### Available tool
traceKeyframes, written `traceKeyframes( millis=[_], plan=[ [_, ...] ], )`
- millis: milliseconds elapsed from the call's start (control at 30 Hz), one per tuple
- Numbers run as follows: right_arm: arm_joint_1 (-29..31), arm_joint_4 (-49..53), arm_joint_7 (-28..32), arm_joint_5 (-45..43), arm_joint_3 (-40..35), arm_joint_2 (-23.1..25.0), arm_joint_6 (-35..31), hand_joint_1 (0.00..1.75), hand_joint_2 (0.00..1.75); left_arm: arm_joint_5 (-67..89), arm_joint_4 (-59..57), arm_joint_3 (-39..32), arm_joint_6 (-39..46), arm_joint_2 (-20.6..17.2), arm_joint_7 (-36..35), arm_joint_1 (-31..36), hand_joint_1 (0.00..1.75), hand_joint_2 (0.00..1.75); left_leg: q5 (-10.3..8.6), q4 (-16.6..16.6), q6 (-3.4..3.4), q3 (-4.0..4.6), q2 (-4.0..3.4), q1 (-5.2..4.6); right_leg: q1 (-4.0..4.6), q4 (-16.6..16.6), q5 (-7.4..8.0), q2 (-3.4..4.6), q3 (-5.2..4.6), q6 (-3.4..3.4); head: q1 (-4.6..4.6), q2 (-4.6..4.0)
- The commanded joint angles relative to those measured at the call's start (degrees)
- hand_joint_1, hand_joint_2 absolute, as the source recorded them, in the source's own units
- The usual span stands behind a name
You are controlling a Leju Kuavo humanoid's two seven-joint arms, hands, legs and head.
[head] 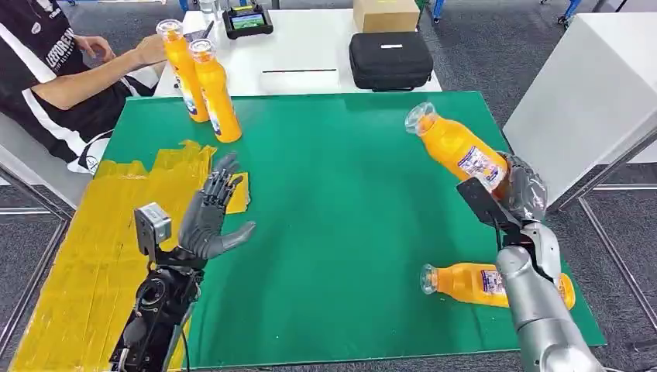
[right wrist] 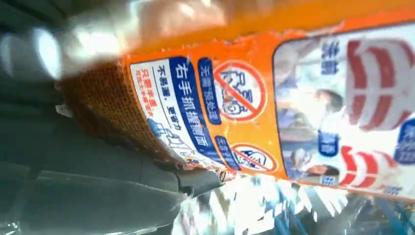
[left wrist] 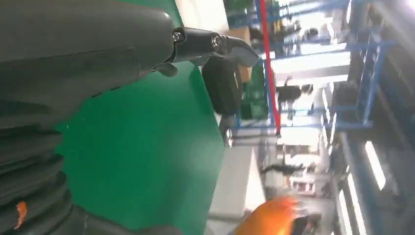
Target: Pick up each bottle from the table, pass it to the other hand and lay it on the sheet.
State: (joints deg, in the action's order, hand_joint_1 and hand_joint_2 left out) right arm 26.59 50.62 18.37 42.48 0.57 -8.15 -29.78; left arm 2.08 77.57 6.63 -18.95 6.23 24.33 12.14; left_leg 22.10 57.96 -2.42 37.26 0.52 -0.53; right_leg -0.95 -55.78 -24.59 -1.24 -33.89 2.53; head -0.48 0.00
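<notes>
My right hand (head: 521, 188) grips an orange bottle (head: 455, 146) by its lower body, lifted above the green mat's right side, its clear cap tilted up and to the left. Up close, that bottle's label (right wrist: 274, 112) fills the right wrist view. My left hand (head: 211, 218) hovers open over the left part of the green mat (head: 341, 201), fingers spread, beside the yellow sheet (head: 101, 256). A second orange bottle (head: 472, 284) lies on its side near the mat's front right. Two more orange bottles (head: 203, 85) stand upright at the mat's back left.
A person (head: 54, 70) sits at the back left, one hand near the upright bottles. A black case (head: 390, 60), a cardboard box (head: 385, 14) and a small device (head: 247, 20) rest on the white table behind. A white table (head: 589, 85) stands to the right.
</notes>
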Motion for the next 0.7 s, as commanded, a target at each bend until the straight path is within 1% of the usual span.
traceKeyframes(
  millis=[33, 67, 100, 167, 233, 267, 300, 333, 400, 433, 467, 533, 567, 600, 667, 700],
  plan=[
    [-0.55, 4.36, 5.01, -14.08, -2.18, 10.68, 13.54, 1.75, 1.75, 0.61, -3.16, 11.12, 0.57, -0.43, -1.38, 5.11, 0.0, 1.75, 0.12, 0.03, 0.18, -0.21, -0.17, 0.1, 0.09, 0.01, -0.07, 0.22, 0.19, -0.14, -0.02, 0.0],
    [-0.45, 4.15, 5.53, -15.98, -3.33, 10.6, 15.53, 1.75, 1.75, 0.39, -3.44, 11.68, 0.57, -0.7, -1.37, 5.47, 0.0, 1.75, 0.16, 0.05, 0.22, -0.29, -0.18, 0.12, 0.1, 0.0, -0.11, 0.23, 0.27, -0.17, 0.0, 0.0],
    [-0.41, 3.99, 5.85, -17.15, -3.96, 10.75, 17.09, 1.75, 1.75, 0.25, -3.62, 12.04, 0.48, -0.83, -1.34, 5.71, 0.0, 1.75, 0.08, 0.01, 0.15, -0.16, -0.16, 0.09, 0.07, 0.0, -0.05, 0.19, 0.12, -0.12, -0.02, 0.0],
    [-0.48, 3.28, 6.38, -19.27, -6.35, 11.6, 20.69, 1.75, 1.75, -0.1, -4.09, 13.11, 0.17, -0.91, -1.33, 6.28, 0.0, 1.75, 0.17, 0.03, 0.25, -0.36, -0.18, 0.14, 0.12, -0.01, -0.14, 0.23, 0.32, -0.18, -0.02, 0.0],
    [-0.51, 3.24, 6.38, -19.27, -6.48, 11.78, 20.72, 1.75, 1.75, -0.1, -4.09, 13.15, 0.18, -0.88, -1.33, 6.3, 0.0, 1.75, 0.06, -0.01, 0.14, -0.16, -0.1, 0.11, 0.09, 0.04, -0.04, 0.13, 0.13, -0.09, -0.02, 0.0],
    [-0.27, 2.71, 6.42, -19.96, -6.98, 11.62, 21.44, 1.75, 1.75, -0.12, -4.1, 13.44, 0.18, -0.98, -1.34, 6.34, 0.0, 1.75, 0.16, 0.03, 0.2, -0.34, -0.19, 0.16, 0.14, 0.03, -0.11, 0.24, 0.31, -0.14, 0.0, 0.0],
    [-0.09, 2.29, 6.43, -20.62, -7.56, 11.49, 22.29, 1.75, 1.75, -0.18, -4.14, 13.76, 0.06, -1.09, -1.37, 6.43, 0.0, 1.75, 0.11, 0.01, 0.15, -0.24, -0.16, 0.13, 0.11, 0.02, -0.08, 0.19, 0.21, -0.1, 0.0, 0.0],
    [0.18, 1.37, 6.49, -21.61, -9.22, 11.48, 23.81, 1.75, 1.75, -0.36, -4.33, 14.37, -0.11, -0.99, -1.43, 6.77, 0.0, 1.75, 0.17, 0.01, 0.21, -0.37, -0.24, 0.13, 0.11, 0.02, -0.12, 0.29, 0.32, -0.14, 0.0, 0.0],
    [0.32, 0.97, 6.53, -21.93, -9.59, 11.58, 23.8, 1.75, 1.75, -0.34, -4.51, 14.56, -0.05, -0.94, -1.41, 6.93, 0.0, 1.75, 0.05, -0.02, 0.14, -0.17, -0.09, 0.1, 0.09, 0.03, -0.06, 0.12, 0.14, -0.09, -0.02, 0.0],
    [0.32, 0.97, 6.53, -21.93, -9.59, 11.58, 23.8, 1.75, 1.75, -0.34, -4.51, 14.56, -0.05, -0.94, -1.41, 6.93, 0.0, 1.75, 0.13, 0.0, 0.2, -0.32, -0.14, 0.14, 0.13, 0.04, -0.11, 0.18, 0.3, -0.15, -0.02, 0.0],
    [0.32, 0.97, 6.53, -21.93, -9.59, 11.58, 23.8, 1.75, 1.75, -0.34, -4.51, 14.56, -0.05, -0.94, -1.41, 6.93, 0.0, 1.75, 0.09, 0.01, 0.16, -0.23, -0.1, 0.13, 0.12, 0.03, -0.09, 0.14, 0.22, -0.12, 0.0, 0.0],
    [0.68, -0.48, 6.64, -24.42, -12.12, 11.75, 27.27, 1.75, 1.75, -0.53, -4.73, 15.28, 0.05, -1.09, -1.51, 7.34, 0.0, 1.75, 0.2, 0.02, 0.26, -0.48, -0.13, 0.15, 0.13, 0.04, -0.19, 0.2, 0.48, -0.19, -0.02, 0.0],
    [0.78, -1.41, 6.69, -26.31, -13.32, 12.25, 29.86, 1.75, 1.75, -0.6, -4.71, 15.58, 0.1, -1.24, -1.51, 7.32, 0.0, 1.75, 0.07, -0.01, 0.15, -0.22, -0.1, 0.1, 0.09, 0.03, -0.07, 0.14, 0.2, -0.1, 0.0, 0.0],
    [0.8, -1.85, 6.72, -26.28, -14.31, 12.6, 30.42, 1.75, 1.75, -0.64, -4.7, 15.67, 0.12, -1.32, -1.51, 7.25, 0.0, 1.75, 0.23, 0.02, 0.28, -0.55, -0.19, 0.16, 0.14, 0.04, -0.19, 0.26, 0.54, -0.2, 0.0, 0.0],
    [1.36, -3.05, 6.83, -26.82, -15.98, 13.2, 31.49, 1.75, 1.75, -0.66, -4.53, 15.74, 0.24, -1.35, -1.51, 7.01, 0.0, 1.75, 0.04, -0.01, 0.12, -0.13, -0.16, 0.11, 0.1, 0.04, -0.01, 0.18, 0.1, -0.08, 0.04, 0.0],
    [1.36, -3.05, 6.83, -26.82, -15.98, 13.2, 31.49, 1.75, 1.75, -0.66, -4.53, 15.74, 0.24, -1.35, -1.51, 7.01, 0.0, 1.75, 0.13, -0.01, 0.19, -0.3, -0.28, 0.13, 0.12, 0.04, -0.07, 0.33, 0.25, -0.14, -0.02, 0.0]
  ],
)
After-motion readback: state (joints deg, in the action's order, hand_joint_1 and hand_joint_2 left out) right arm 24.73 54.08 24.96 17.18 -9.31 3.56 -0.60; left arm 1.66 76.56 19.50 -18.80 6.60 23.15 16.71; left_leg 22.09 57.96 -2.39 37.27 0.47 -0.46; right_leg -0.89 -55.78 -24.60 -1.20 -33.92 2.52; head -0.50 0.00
